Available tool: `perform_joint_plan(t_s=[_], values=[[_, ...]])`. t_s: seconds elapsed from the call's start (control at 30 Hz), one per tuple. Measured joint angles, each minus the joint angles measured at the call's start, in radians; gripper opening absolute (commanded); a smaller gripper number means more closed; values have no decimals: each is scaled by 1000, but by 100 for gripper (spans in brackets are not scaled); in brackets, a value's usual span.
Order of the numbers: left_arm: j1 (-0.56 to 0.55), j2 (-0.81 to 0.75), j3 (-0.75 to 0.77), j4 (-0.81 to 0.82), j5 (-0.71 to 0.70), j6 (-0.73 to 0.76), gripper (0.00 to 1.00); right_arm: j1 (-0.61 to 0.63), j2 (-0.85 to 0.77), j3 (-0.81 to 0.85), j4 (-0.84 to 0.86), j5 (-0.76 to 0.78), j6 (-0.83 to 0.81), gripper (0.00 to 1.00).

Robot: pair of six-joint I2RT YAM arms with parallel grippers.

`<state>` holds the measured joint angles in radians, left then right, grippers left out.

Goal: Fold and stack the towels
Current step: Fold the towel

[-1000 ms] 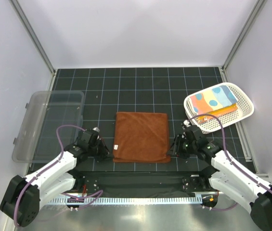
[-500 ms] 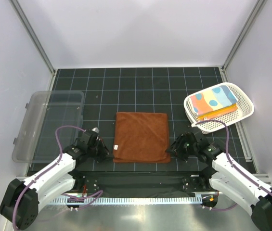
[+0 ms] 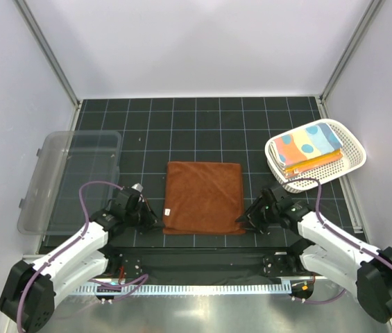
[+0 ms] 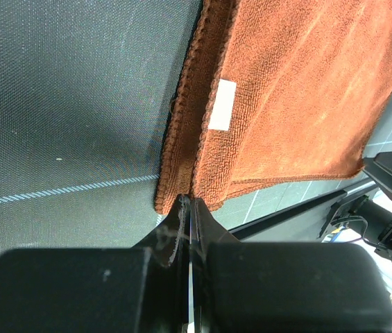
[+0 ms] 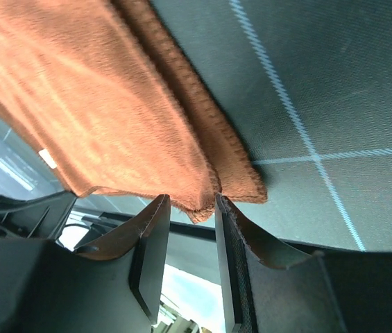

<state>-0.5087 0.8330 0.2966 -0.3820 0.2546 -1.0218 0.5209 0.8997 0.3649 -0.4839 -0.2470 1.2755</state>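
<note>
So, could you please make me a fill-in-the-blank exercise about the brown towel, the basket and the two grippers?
1. The basket stands on the ____ side of the brown towel.
2. The left gripper is ____ at the towel's near-left corner.
3. The right gripper is ____, one finger on each side of the near-right corner.
Missing words: right; shut; open.

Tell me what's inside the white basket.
A stack of folded towels. The top towel, light blue and orange with dots, shows; beneath it only yellow-orange edges peek out. How many lie underneath is covered.
</note>
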Motion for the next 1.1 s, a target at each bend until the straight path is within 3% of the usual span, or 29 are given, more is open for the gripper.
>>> perform_joint_plan(t_s=[0.33,0.83,0.93,0.97,1.0,1.1], values=[[0,0,0,0,0,-1,0,1,89,1,14,-13,13,40],[-2,0,0,0,0,-3,0,2,95,3,33,-39,18,38],[-2,0,0,0,0,-4,0,2,95,3,52,-46,19,24],[-2,0,0,0,0,-5,0,3,95,3,59,-48,20,9],[-2,0,0,0,0,-8,0,3,95,3,69,-51,21,1],[-2,-3,0,0,0,-16,0,3,95,3,88,-60,26,1]])
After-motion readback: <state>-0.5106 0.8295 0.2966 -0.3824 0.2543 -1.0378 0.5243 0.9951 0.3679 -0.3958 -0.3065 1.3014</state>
